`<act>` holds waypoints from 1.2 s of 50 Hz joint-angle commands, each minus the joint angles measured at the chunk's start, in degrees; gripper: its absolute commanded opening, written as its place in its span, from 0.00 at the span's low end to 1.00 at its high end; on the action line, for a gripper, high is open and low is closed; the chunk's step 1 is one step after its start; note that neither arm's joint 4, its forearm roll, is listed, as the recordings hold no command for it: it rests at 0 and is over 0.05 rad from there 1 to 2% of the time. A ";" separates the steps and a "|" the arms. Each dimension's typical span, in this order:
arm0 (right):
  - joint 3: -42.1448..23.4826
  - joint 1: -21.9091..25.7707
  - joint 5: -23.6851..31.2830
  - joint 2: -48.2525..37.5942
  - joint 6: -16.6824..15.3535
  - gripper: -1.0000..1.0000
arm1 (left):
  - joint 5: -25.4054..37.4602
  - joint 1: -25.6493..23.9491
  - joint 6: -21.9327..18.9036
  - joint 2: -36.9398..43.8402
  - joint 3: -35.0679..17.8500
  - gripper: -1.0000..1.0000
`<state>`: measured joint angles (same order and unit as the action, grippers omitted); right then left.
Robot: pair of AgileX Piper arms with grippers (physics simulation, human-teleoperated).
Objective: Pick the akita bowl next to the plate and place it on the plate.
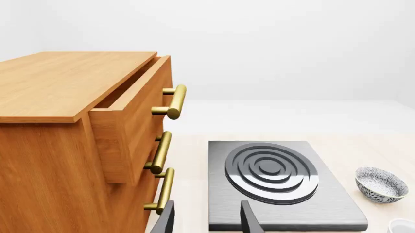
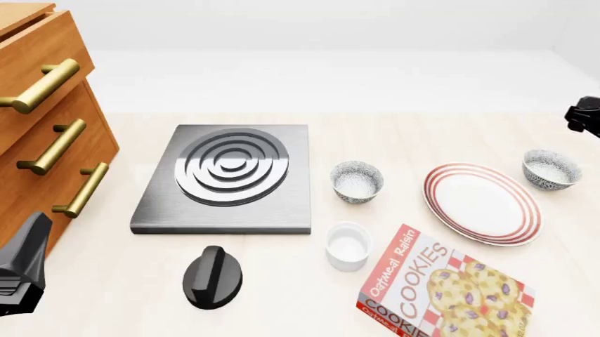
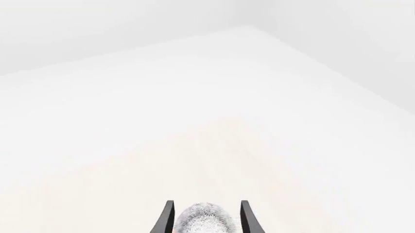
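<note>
Two speckled akita bowls stand on the table. One akita bowl [image 2: 550,169] sits right at the far right rim of the red-ringed plate [image 2: 481,203]. The other bowl [image 2: 357,181] [image 1: 381,184] stands farther off on the plate's left, beside the burner. My right gripper [image 3: 206,203] hovers above the right-hand bowl [image 3: 204,221], which shows between its open fingers but is not held. Only a black part of that arm [image 2: 583,116] shows at the front view's right edge. My left gripper [image 1: 207,203] is open and empty, low at the near left [image 2: 24,270].
A wooden drawer cabinet [image 2: 42,105] with brass handles stands at the left, its top drawer [image 1: 129,121] pulled out. A grey burner [image 2: 230,175] lies level with the bowls; a black knob [image 2: 213,277], a white cup [image 2: 348,246] and a cookie box [image 2: 440,295] lie nearer me.
</note>
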<state>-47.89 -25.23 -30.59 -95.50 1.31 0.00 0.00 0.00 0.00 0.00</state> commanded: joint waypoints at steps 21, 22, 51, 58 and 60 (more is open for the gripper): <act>-2.22 -2.31 0.74 -3.80 0.61 1.00 | 0.00 0.00 0.00 0.00 0.00 1.00; -2.25 -2.35 0.74 -3.95 0.61 1.00 | 0.00 0.00 0.00 0.00 0.00 1.00; -4.68 -3.74 1.88 -8.06 1.03 1.00 | 0.00 0.00 0.00 0.00 0.00 1.00; -5.45 -4.00 2.39 -9.24 1.30 1.00 | 0.00 0.00 0.00 0.00 0.00 1.00; -5.50 -4.02 2.40 -9.36 1.30 1.00 | 0.00 0.00 0.00 0.00 0.00 1.00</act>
<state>-52.62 -28.90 -28.62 -103.61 2.41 0.00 0.00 0.00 0.00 0.00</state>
